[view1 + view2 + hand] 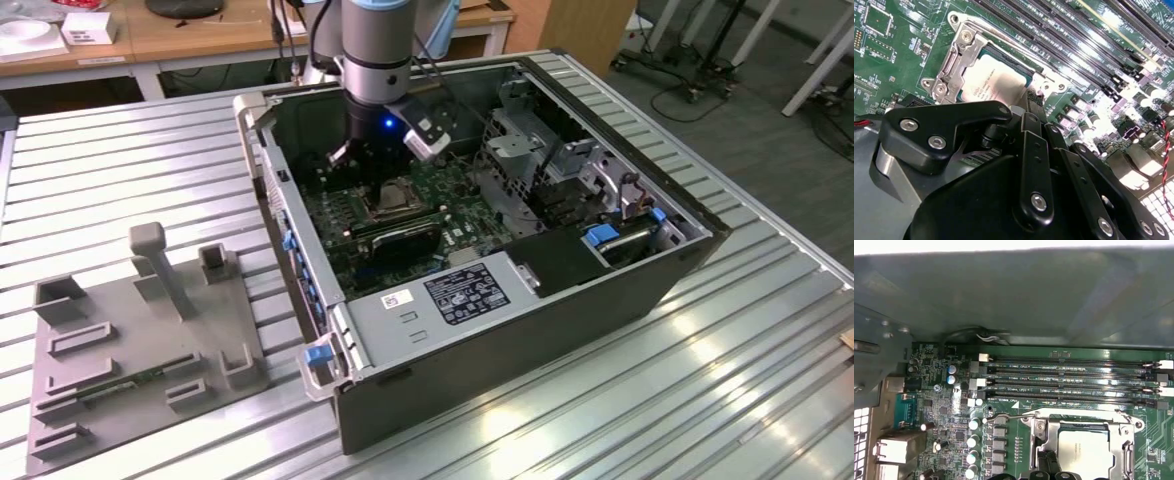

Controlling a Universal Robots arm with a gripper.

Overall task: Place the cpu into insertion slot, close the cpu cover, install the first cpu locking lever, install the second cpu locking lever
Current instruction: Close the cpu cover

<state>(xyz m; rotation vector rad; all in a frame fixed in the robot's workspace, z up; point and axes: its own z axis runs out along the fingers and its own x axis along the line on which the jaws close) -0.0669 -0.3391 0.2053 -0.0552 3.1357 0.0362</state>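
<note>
The cpu (996, 82) (1079, 450) lies flat in the insertion slot (394, 200) on the green motherboard (899, 55). The silver cpu cover (951, 67) (1041, 429) is down over it, framing the chip in its window. A thin wire locking lever (1004, 416) (1004, 42) runs along the socket's side nearest the memory slots. My gripper (1035, 97) (1048, 462) hangs just above the socket's near edge, its black fingers together with nothing seen between them. In the exterior view the arm's wrist (378, 80) stands inside the open case, over the socket.
Long black memory slots (1069, 375) (1079, 45) run beside the socket. A grey case wall (1004, 295) rises behind them. Capacitors (973, 440) line one side. A metal drive cage (534, 150) and power supply (467, 292) fill the case. A grey fixture (134, 330) sits on the table.
</note>
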